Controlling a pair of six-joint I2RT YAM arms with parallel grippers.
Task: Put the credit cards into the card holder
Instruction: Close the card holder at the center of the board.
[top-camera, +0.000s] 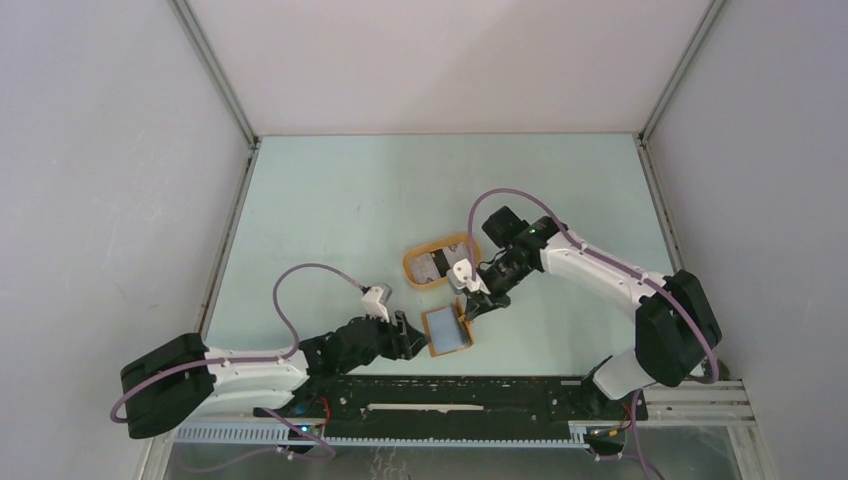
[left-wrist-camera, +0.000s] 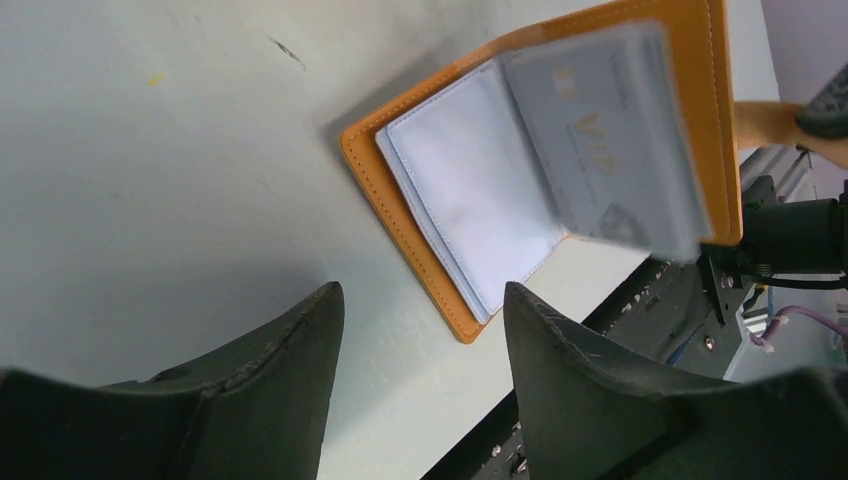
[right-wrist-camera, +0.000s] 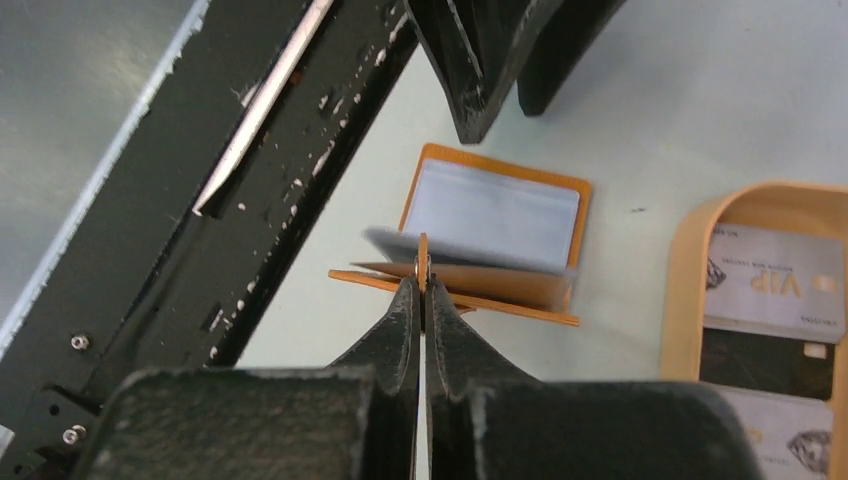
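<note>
you're working on a pale green table (top-camera: 330, 200) boxed in by white walls. the small orange-brown leather-like folding card holder (top-camera: 447, 332) (left-wrist-camera: 440, 230) (right-wrist-camera: 495, 210) lies open at the table's near edge, one half of its stitched cover flat, the other raised, and clear plastic sleeves showing inside. one page stands lifted, and a blurred pale grey card (left-wrist-camera: 600, 140) with gold "vip" lettering shows at it. your right gripper (top-camera: 470, 308) (right-wrist-camera: 421, 290) is pinched tight on the holder's thin orange tab. your left gripper (top-camera: 408, 335) (left-wrist-camera: 420, 300) hovers just left of the holder, jaws apart and empty. beyond it, the oval orange rimmed tray (top-camera: 412, 262) (right-wrist-camera: 685, 280) holds pale and dark credit cards (right-wrist-camera: 770, 280).
</note>
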